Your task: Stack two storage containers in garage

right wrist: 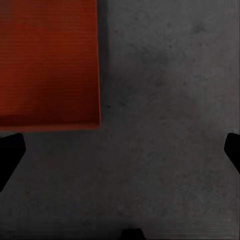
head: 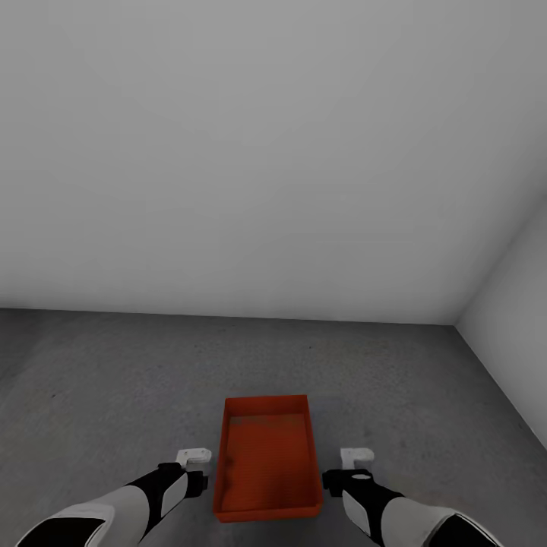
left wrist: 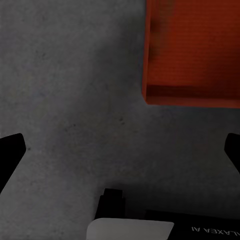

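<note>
on the dark concrete floor near a white wall, an orange-red storage container is sitting between both arms; left gripper and right gripper are flanking it, jaws spread, gripping nothing.

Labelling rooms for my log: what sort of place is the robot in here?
Probably a garage or similar bare utility room: a dark grey mottled concrete floor, plain white walls meeting in a corner, and just one orange-red storage container on the floor.

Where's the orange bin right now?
In the head view the bin sits on the grey concrete floor, low and centred, between the left gripper and right gripper.
</note>
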{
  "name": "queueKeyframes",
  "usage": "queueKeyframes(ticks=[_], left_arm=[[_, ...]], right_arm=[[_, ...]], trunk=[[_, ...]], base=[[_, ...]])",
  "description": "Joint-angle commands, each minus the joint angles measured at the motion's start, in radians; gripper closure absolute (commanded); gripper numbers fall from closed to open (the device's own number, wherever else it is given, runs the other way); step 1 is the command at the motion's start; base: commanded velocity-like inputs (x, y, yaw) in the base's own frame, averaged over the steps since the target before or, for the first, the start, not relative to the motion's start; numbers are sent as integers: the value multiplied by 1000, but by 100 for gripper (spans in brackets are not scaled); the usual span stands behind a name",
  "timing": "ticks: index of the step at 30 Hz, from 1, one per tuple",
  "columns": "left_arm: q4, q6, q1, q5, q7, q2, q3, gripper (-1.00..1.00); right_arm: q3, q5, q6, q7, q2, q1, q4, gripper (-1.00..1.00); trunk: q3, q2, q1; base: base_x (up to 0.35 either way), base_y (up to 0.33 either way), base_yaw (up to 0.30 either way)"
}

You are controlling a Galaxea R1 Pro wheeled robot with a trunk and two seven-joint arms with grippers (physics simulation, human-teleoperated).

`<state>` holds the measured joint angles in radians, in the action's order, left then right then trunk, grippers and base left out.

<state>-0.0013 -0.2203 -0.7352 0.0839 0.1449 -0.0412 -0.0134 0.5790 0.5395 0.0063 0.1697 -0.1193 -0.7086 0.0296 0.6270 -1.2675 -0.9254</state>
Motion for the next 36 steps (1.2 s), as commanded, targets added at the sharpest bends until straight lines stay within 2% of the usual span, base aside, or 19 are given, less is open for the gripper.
queueKeyframes(ticks=[1,5,8,12,14,24,29,36], left_arm=[[0,-3,0,9,4,0,-2,-100],[0,-3,7,9,4,5,-2,-100],[0,4,37,9,3,7,-2,-100],[0,64,85,9,3,11,-2,-100],[0,87,106,9,3,11,-2,-100],[0,115,178,10,2,17,-2,-100],[0,117,204,10,2,39,-1,-100],[0,117,211,11,2,68,-1,-100]], right_arm=[[9,6,1,2,0,6,2,-100],[9,7,0,5,1,57,2,-100],[9,5,-8,9,0,118,2,-100],[9,4,-12,14,-1,212,2,-100],[9,5,-13,16,0,232,2,-100],[9,7,-18,17,-3,278,3,-100],[8,10,-18,19,-2,283,3,-100],[8,11,-20,19,-2,286,3,-100]], trunk=[[1,-1,0],[1,-1,0],[1,-1,0],[1,-1,0],[1,-1,0],[-4,-1,0],[-11,-1,0],[-22,-1,0]], base=[[0,0,0],[0,0,0],[0,0,0],[0,0,0],[0,0,0],[0,0,0],[0,0,0],[0,0,0]])
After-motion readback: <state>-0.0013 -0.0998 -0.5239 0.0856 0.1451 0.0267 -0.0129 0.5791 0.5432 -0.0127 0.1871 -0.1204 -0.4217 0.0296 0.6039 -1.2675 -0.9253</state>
